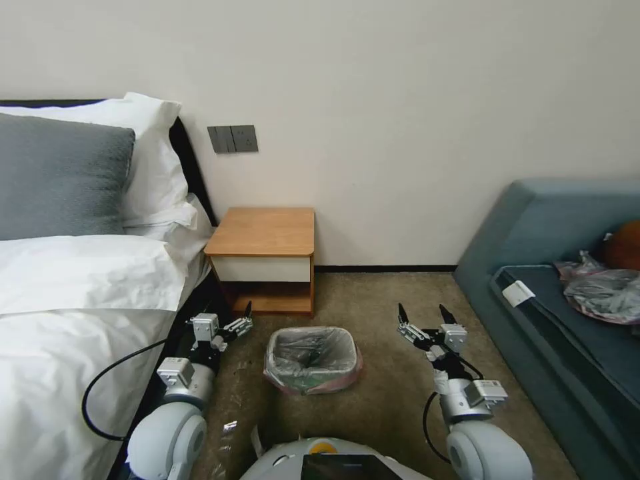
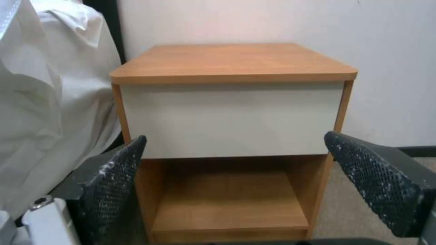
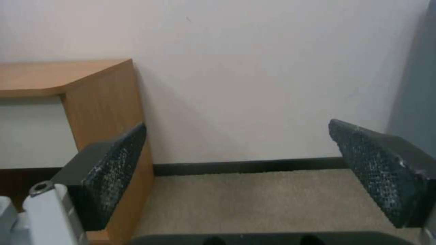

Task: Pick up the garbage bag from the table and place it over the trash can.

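The trash can stands on the carpet in front of me, between my two arms. The garbage bag, grey film with a pinkish rim, lines it and folds over its edge. Behind it, the table stands against the wall with a bare top. My left gripper hovers open just left of the can, facing the table's white drawer. On the can's right, my right gripper is open too, facing the wall. Neither holds anything.
A bed with white sheets and pillows runs close along my left arm. A blue-grey sofa on the right carries a grey-and-pink plastic bundle. A small scrap of film lies on the carpet by my left arm.
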Available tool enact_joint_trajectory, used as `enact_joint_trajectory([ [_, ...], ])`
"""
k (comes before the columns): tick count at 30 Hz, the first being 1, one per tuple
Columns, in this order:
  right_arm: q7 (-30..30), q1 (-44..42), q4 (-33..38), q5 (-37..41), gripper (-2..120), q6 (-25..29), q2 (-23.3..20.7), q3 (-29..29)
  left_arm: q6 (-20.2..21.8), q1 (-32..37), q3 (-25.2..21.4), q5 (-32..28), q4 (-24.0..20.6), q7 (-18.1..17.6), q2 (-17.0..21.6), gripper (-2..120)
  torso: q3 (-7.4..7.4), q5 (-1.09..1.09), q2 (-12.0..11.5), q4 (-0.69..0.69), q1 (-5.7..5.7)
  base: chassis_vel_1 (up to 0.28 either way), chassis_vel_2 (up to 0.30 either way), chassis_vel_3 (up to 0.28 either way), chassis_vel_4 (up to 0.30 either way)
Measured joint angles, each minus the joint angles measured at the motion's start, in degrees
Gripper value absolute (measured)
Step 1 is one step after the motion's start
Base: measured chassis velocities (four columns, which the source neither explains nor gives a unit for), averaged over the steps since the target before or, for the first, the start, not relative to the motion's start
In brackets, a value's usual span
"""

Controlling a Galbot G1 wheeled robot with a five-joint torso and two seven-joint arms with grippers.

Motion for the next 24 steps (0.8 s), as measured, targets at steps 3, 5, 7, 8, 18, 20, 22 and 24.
enact_joint_trajectory([
  [3,0.00,0.00,0.00,-0.01,100,0.00,0.00,0.00,-0.01,0.00,0.01,0.00,0.01,0.00,0.00,100,0.00,0.00,0.00,0.00,0.00,0.000,0.000,0.000,0.000],
  [5,0.00,0.00,0.00,-0.01,100,0.00,0.00,0.00,-0.01,0.00,0.02,0.00,0.02,0.00,0.00,100,0.00,0.00,0.00,0.00,0.00,0.000,0.000,0.000,0.000],
  [7,0.00,0.00,0.00,-0.02,100,0.01,0.00,0.00,-0.02,0.00,0.03,0.00,0.03,0.00,0.00,100,0.00,0.00,0.00,0.00,0.00,0.000,0.000,0.000,0.000],
  [8,0.00,0.00,0.00,-0.02,100,0.01,0.00,0.00,-0.03,0.00,0.03,0.00,0.03,0.00,0.00,100,0.00,0.00,0.00,0.00,0.00,0.000,0.000,0.000,0.000],
  [18,0.00,0.00,0.00,-0.04,100,0.03,0.00,-0.01,-0.05,-0.01,0.04,0.00,0.06,0.00,0.00,100,0.00,0.00,0.00,0.00,0.00,0.000,0.000,0.000,0.000],
  [20,0.01,0.00,0.00,-0.05,100,0.04,0.00,-0.01,-0.05,-0.01,0.04,0.00,0.06,0.00,0.00,100,0.00,0.00,0.00,0.00,0.00,0.000,0.000,0.000,0.000],
  [22,0.00,0.00,0.00,-0.05,100,0.05,0.00,-0.01,-0.05,-0.01,0.04,0.00,0.06,0.00,0.00,100,0.00,0.00,0.00,0.00,0.00,0.000,0.000,0.000,0.000],
  [24,0.00,0.00,0.00,-0.05,100,0.05,0.00,-0.01,-0.05,-0.01,0.04,0.00,0.06,0.00,0.00,100,0.00,0.00,0.00,0.00,0.00,0.000,0.000,0.000,0.000],
])
